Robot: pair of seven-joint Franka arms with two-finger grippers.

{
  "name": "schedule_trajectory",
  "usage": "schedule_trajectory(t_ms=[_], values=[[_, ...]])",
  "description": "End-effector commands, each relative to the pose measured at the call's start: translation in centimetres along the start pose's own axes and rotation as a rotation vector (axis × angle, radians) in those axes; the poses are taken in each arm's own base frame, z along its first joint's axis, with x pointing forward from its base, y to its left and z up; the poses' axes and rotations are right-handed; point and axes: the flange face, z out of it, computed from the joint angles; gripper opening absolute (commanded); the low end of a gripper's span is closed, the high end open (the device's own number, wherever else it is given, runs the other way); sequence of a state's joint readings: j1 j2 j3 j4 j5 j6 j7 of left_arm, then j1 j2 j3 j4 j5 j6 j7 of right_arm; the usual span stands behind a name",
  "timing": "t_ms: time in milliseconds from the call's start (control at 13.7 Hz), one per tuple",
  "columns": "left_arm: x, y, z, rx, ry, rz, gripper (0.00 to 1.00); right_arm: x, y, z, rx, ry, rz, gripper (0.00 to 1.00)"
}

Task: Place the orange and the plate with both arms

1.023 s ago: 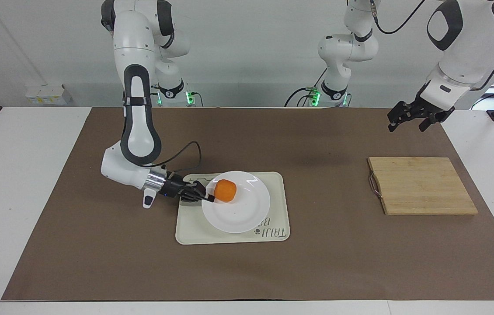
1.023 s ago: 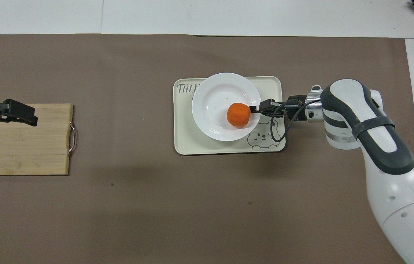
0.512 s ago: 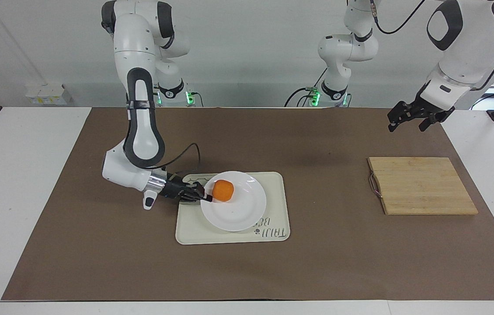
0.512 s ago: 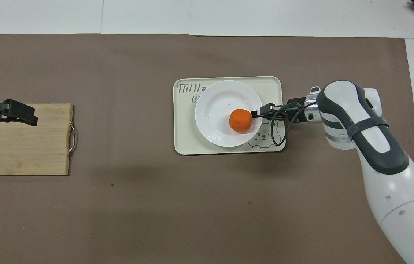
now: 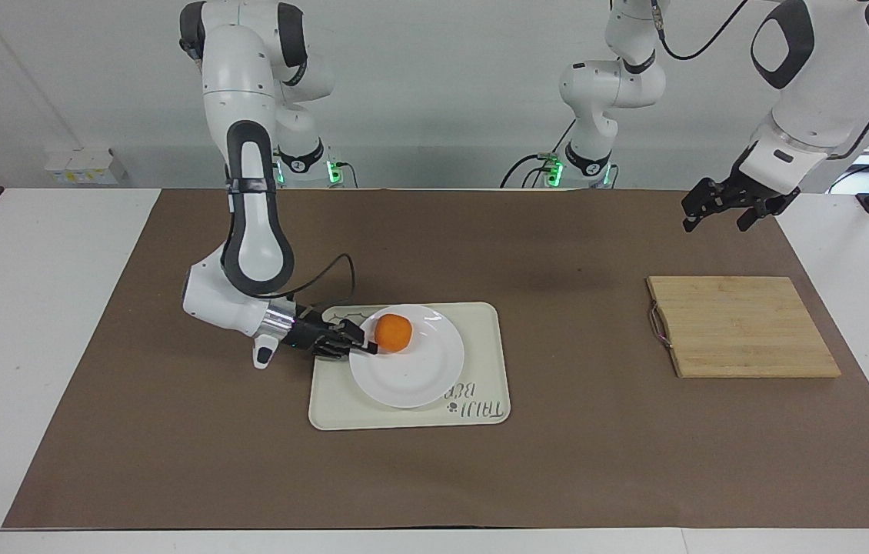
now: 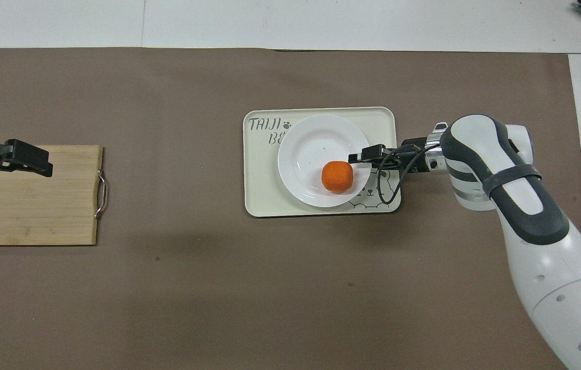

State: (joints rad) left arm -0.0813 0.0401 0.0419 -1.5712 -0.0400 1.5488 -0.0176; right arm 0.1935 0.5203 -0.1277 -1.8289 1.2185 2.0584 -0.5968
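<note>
The white plate [image 5: 411,381] lies on the cream tray [image 5: 484,338] in the middle of the table, with the orange [image 5: 393,332] resting on it near the rim that faces the right arm's end. My right gripper [image 5: 365,348] reaches in low from that end and sits at this rim, right beside the orange. From overhead, the orange [image 6: 337,176] sits on the plate [image 6: 311,144] just by the right gripper [image 6: 357,156]. My left gripper [image 5: 715,221] hangs open and waits in the air at the left arm's end, with nothing in it; the overhead view puts the left gripper [image 6: 38,163] over the wooden board.
A bamboo cutting board [image 5: 742,327] with a metal handle lies at the left arm's end of the brown mat. The tray [image 6: 259,200] carries a bear drawing and lettering. The white bases of my two arms, with green lights, stand at the robots' edge of the table.
The plate with the orange has shifted a little toward the right arm's end and settled lower on the tray. The orange has rolled slightly nearer the robots. The left arm has not moved.
</note>
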Motion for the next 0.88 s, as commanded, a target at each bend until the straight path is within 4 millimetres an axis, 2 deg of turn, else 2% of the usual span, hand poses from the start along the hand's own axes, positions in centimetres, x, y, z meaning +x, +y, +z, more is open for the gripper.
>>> schedule_trajectory(t_ms=[0, 219, 512, 804], values=[[0.3, -0.3, -0.3, 0.006, 0.008, -0.005, 1.00, 0.2, -1.3, -0.9, -0.039, -0.004, 0.004, 1.00], [0.3, -0.3, -0.3, 0.006, 0.008, -0.005, 1.00, 0.7, -4.5, -3.2, -0.205, -0.038, 0.025, 1.00], [0.3, -0.3, -0.3, 0.006, 0.008, -0.005, 1.00, 0.7, -7.2, -6.3, -0.300, -0.020, 0.000, 1.00], [0.3, -0.3, -0.3, 0.006, 0.008, -0.005, 1.00, 0.1, -10.7, -10.7, -0.566, 0.000, -0.069, 1.00]])
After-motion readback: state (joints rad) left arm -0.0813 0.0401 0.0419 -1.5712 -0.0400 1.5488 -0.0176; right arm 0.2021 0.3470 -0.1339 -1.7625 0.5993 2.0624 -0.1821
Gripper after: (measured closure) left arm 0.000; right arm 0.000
